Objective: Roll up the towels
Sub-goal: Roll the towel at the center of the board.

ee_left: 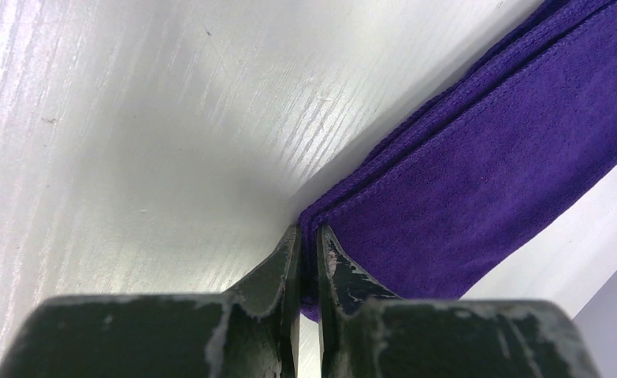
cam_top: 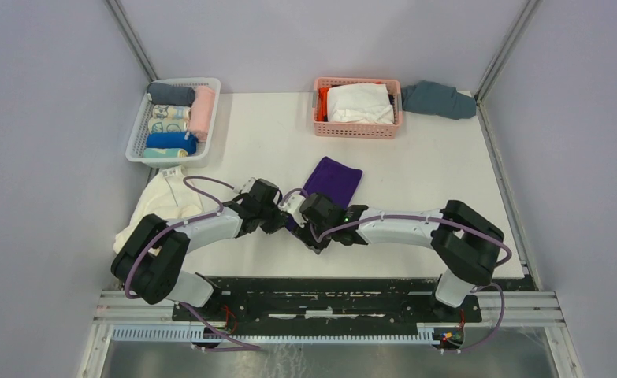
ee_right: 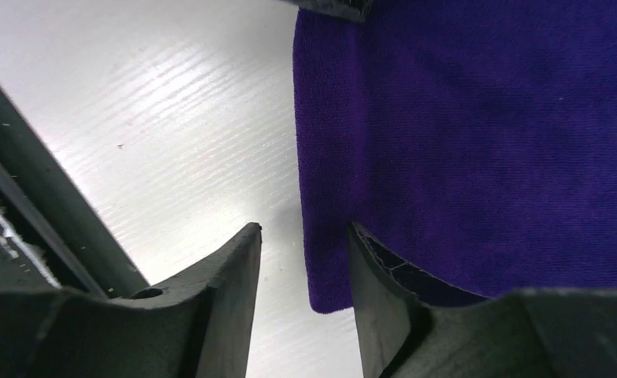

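A folded purple towel (cam_top: 332, 179) lies flat in the middle of the white table. My left gripper (cam_top: 286, 218) sits at its near left corner and is shut on that corner; the left wrist view shows the towel's folded edge (ee_left: 478, 150) pinched between the two fingers (ee_left: 309, 252). My right gripper (cam_top: 314, 236) is just beside it at the towel's near edge. It is open, its jaws standing astride the towel's corner (ee_right: 328, 268) without pinching it, with the right finger over the cloth.
A white basket (cam_top: 138, 150) at the back left holds several rolled towels. A pink basket (cam_top: 357, 130) at the back middle holds folded white and red cloth. A grey-blue towel (cam_top: 439, 99) lies beside it. A cream towel (cam_top: 163, 205) lies bunched at the left edge.
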`<action>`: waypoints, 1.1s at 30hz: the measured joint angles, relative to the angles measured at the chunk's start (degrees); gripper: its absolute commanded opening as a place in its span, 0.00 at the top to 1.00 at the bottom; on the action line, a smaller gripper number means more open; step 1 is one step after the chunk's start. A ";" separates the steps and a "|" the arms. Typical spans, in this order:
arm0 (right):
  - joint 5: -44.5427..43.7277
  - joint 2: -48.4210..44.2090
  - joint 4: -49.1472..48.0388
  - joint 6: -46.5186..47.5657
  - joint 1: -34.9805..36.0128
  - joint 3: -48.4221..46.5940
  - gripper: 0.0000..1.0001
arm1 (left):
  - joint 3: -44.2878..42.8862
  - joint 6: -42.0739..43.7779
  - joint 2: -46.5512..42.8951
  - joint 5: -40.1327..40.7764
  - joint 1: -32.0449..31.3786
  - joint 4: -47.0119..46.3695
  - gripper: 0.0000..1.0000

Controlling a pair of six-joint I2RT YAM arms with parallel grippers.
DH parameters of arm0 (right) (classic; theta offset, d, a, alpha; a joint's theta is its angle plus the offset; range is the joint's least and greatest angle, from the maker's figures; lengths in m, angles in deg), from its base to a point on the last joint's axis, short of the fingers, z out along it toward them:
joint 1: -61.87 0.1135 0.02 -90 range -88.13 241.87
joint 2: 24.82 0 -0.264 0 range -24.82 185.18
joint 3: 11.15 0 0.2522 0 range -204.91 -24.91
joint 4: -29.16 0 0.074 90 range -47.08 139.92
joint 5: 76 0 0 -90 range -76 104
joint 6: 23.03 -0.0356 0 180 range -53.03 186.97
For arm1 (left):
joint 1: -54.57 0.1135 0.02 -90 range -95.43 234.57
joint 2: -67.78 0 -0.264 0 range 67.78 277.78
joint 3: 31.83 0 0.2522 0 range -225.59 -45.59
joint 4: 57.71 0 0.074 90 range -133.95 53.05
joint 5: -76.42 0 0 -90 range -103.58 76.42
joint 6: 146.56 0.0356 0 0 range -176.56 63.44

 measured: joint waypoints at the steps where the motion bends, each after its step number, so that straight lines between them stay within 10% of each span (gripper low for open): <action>1: -0.46 0.85 0.11 0.09 0.31 -0.20 0.50 | 0.00 0.02 -0.07 0.00 -0.02 0.11 0.92; 14: -5.84 4.79 0.22 0.52 1.38 -0.22 0.55 | 0.00 0.00 -0.94 0.35 -0.11 2.10 0.92; 23: -7.21 5.14 0.44 1.18 1.57 -0.87 0.99 | 0.00 0.02 -2.51 1.44 -0.13 3.63 0.87; 33: 9.27 6.01 4.57 -0.31 -3.56 -5.11 0.99 | 0.66 0.00 -9.33 5.07 -0.31 6.95 0.47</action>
